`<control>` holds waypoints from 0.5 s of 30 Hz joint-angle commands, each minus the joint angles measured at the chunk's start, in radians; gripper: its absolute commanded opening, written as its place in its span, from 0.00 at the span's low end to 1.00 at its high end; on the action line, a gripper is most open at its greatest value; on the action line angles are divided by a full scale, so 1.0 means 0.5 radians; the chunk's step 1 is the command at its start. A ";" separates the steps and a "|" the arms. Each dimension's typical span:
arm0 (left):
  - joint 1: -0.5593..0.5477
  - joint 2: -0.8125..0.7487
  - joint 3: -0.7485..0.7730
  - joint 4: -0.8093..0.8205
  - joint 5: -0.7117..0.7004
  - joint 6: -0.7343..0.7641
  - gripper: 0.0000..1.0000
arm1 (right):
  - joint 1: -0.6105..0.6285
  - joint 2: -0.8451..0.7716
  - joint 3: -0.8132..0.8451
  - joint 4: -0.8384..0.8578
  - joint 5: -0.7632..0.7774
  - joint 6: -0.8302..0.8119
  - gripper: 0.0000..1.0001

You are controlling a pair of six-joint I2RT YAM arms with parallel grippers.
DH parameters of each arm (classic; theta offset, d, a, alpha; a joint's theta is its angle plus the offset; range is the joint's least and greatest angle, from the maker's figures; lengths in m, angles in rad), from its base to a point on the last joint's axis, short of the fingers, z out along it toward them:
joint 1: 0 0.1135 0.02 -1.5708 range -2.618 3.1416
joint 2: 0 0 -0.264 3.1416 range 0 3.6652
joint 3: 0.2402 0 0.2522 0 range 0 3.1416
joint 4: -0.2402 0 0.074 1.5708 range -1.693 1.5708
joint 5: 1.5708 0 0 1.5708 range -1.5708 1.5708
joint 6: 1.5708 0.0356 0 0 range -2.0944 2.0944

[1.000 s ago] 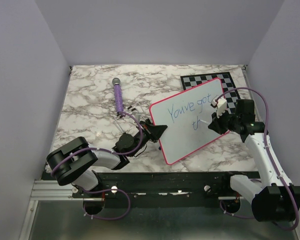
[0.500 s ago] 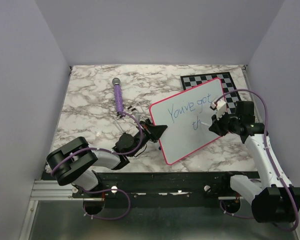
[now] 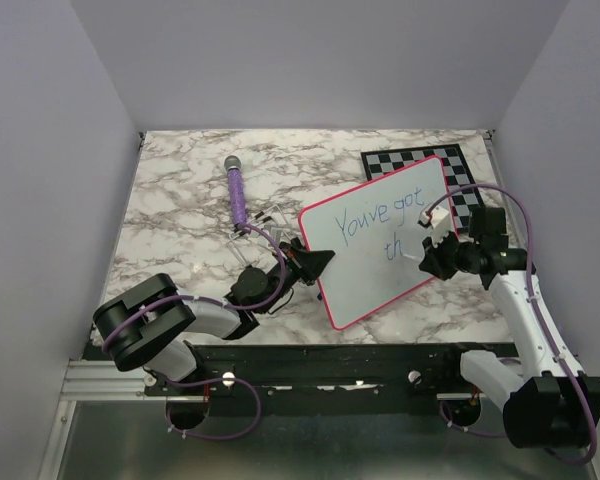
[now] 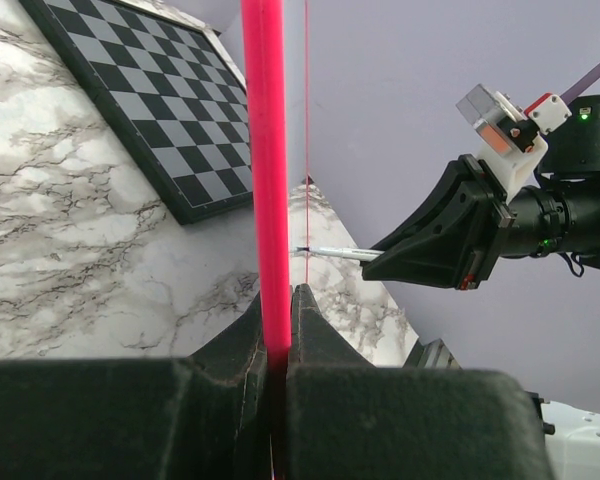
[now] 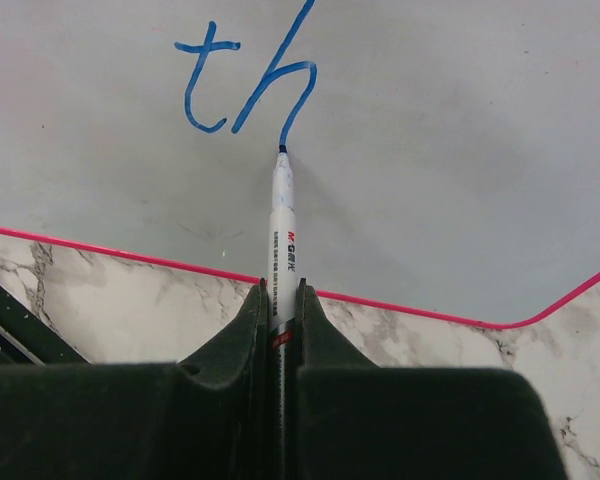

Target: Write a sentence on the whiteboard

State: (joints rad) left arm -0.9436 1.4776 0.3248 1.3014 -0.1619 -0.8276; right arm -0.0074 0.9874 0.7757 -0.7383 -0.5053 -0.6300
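The whiteboard [image 3: 380, 270] is propped up at a tilt, pink rim [image 4: 265, 180] clamped at its left edge by my left gripper [image 3: 315, 262], which is shut on it. The sentence [image 3: 380, 212] reads "You've got" in blue, with "th" [image 5: 245, 90] on a second line. My right gripper [image 3: 427, 256] is shut on a white marker [image 5: 282, 220]. The marker's tip touches the board at the foot of the "h". In the left wrist view the marker [image 4: 335, 252] meets the board's edge-on face from the right.
A grey-and-black chessboard [image 3: 420, 162] lies flat behind the whiteboard at the back right. A purple stick with a grey head [image 3: 237, 195] lies on the marble table [image 3: 180, 210] at the back left. Walls close in three sides.
My right gripper has slid slightly toward the near side and tilted, the marker still in it. The whiteboard and the left arm have not moved.
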 commanded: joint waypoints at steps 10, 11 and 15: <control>-0.027 -0.001 -0.042 0.051 0.134 0.143 0.00 | 0.012 -0.106 0.182 -0.054 -0.054 0.079 0.00; -0.027 0.002 -0.042 0.054 0.131 0.140 0.00 | 0.012 -0.103 0.200 -0.036 -0.051 0.091 0.01; -0.027 0.008 -0.045 0.066 0.137 0.140 0.00 | 0.012 -0.079 0.203 0.068 -0.042 0.152 0.01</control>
State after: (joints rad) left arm -0.9447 1.4776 0.3199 1.3117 -0.1600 -0.8204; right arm -0.0074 0.9455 0.8532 -0.7422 -0.5106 -0.5941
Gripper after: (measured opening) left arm 0.086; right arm 0.138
